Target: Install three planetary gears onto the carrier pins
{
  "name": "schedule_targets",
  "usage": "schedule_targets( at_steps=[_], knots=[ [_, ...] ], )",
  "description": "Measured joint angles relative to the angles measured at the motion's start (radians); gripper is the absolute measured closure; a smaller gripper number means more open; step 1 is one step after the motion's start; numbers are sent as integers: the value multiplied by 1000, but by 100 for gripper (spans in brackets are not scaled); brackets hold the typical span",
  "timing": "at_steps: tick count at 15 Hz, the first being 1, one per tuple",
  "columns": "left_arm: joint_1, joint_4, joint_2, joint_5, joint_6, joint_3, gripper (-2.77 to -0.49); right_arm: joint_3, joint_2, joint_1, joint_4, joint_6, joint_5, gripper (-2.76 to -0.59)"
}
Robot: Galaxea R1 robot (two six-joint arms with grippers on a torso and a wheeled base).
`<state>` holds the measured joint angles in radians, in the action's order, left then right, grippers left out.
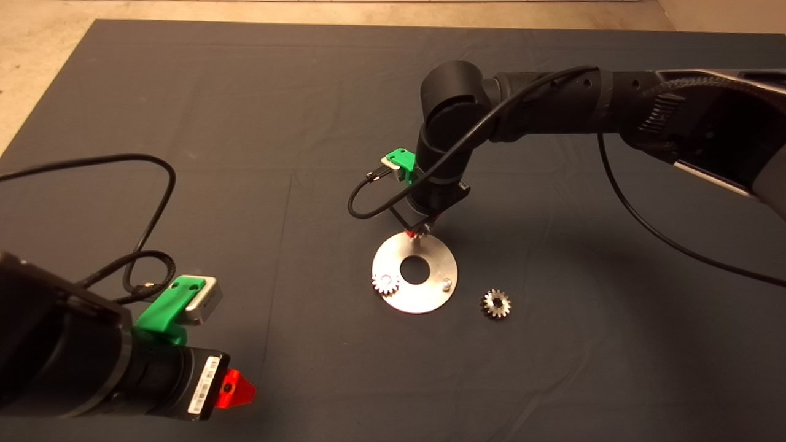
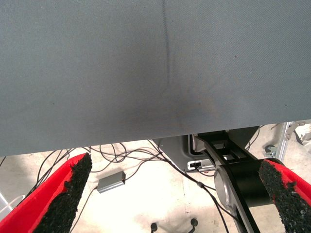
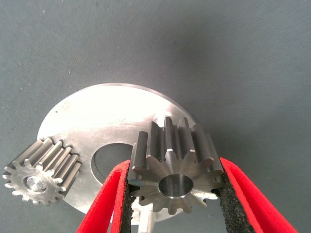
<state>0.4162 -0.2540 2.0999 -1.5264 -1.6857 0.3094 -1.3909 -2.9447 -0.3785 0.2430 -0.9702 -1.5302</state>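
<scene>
The silver carrier disc (image 1: 430,298) lies mid-mat. One planetary gear (image 1: 385,283) sits on its near-left pin, and a bare pin (image 1: 447,283) stands at its near right. My right gripper (image 1: 420,232) is over the disc's far edge. It is shut on a second gear (image 3: 175,167), held just above a pin (image 3: 146,224) on the disc (image 3: 112,116). The seated gear (image 3: 41,170) shows beside it. A third gear (image 1: 496,303) lies on the mat right of the disc. My left gripper (image 1: 236,390) is parked at lower left, open and empty (image 2: 177,194).
A black cable (image 1: 153,202) loops across the mat's left side by the left arm. The right arm (image 1: 552,110) reaches in from the right above the mat. The left wrist view looks past the mat edge (image 2: 146,141) at floor cables.
</scene>
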Motion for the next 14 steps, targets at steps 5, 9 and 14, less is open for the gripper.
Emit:
schedule_targets(
  at_steps=[5, 9, 14],
  knots=[
    [0, 0, 0, 0, 0, 0, -248, 0, -1, 5, 0, 0, 0, -105],
    [0, 0, 0, 0, 0, 0, -248, 0, -4, 5, 0, 0, 0, -105],
    [0, 0, 0, 1, 0, 0, -248, -1, -6, 13, 0, 0, -2, -105]
  ],
)
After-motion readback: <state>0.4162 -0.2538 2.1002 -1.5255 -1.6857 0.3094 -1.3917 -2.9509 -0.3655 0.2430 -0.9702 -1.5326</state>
